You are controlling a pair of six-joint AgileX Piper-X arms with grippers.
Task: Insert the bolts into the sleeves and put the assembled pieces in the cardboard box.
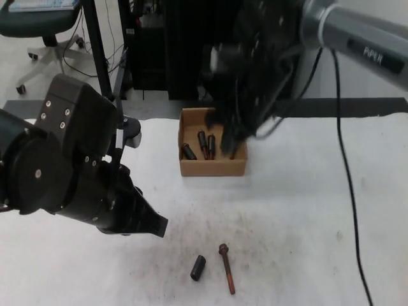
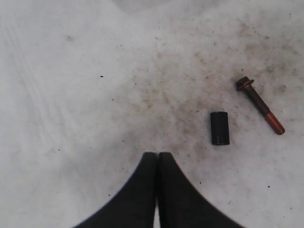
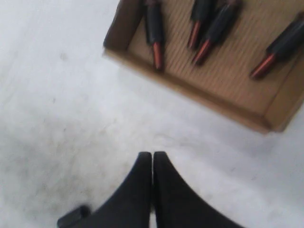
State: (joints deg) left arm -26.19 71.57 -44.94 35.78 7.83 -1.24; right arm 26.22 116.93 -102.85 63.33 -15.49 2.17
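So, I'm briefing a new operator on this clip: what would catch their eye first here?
Probably the cardboard box at the middle back of the bench, with four assembled pieces lying inside. Next, the loose bolt and sleeve lying side by side, apart, at the near edge, with the left gripper shut beside them.

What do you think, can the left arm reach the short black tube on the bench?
Probably yes: the short black tube lies on bare bench near the left gripper, nothing between, though its fingers are shut.
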